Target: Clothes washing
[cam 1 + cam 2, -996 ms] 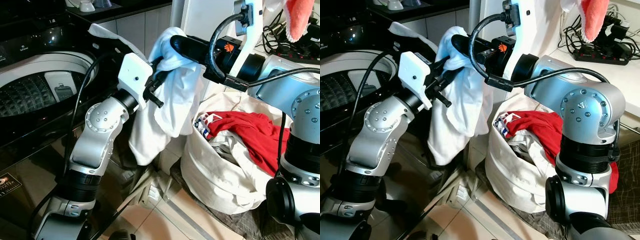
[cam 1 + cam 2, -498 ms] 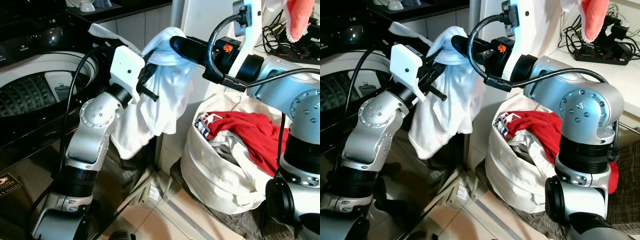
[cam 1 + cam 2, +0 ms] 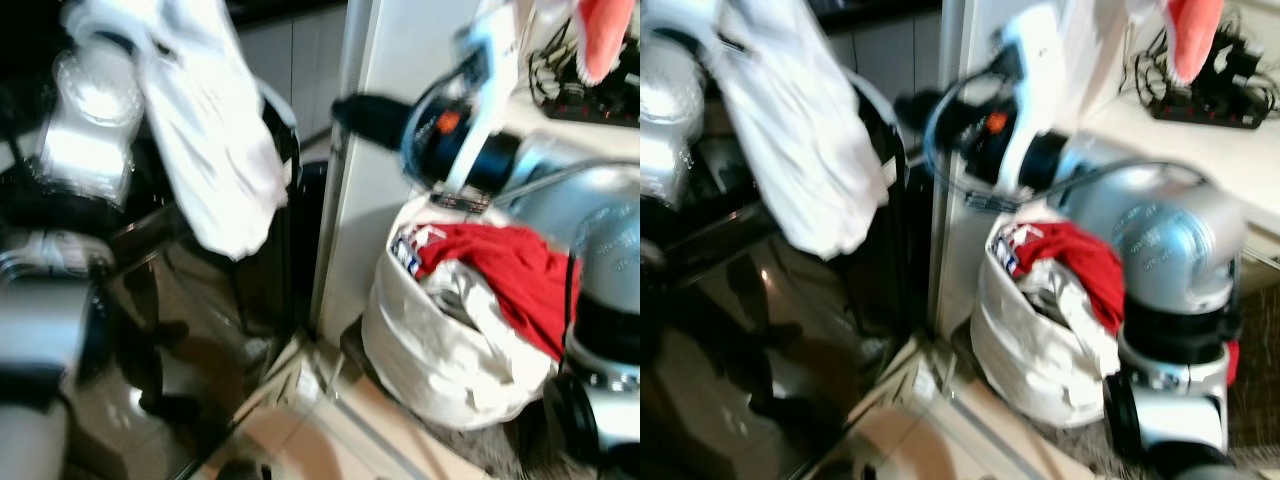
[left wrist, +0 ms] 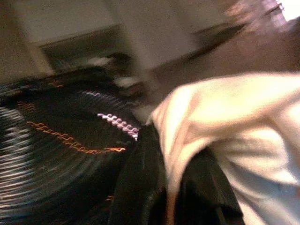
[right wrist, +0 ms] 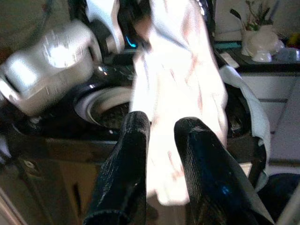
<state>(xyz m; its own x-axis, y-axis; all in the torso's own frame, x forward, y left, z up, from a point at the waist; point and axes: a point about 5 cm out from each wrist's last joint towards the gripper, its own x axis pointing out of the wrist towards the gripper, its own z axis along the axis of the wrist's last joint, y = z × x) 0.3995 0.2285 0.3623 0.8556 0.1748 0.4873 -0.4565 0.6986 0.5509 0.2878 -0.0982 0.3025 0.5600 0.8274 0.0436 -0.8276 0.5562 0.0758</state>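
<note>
One white garment hangs in the air above the dark glossy front of the washing machine, carried high at the robot's left side. One left gripper holds it: in the left wrist view its black fingers are closed on a fold of the cloth, with the ribbed washer drum blurred beyond. One right gripper points toward the hanging garment; its two fingers stand slightly apart with nothing between them, and the cloth hangs beyond them, apart from the tips.

One white laundry basket stands on a dark textured mat to the right of the machine, beside a white panel. It holds one red garment on top, pale clothes under it, and a small item with red, white and blue print at the rim; its pattern is too blurred to read. One small orange mark shows on the black mount of the right gripper; it is illegible. No other writing can be read.

One pink cloth hangs at the upper right. One black power strip with cables lies on the white desk behind the right arm. The head views are motion-blurred.
</note>
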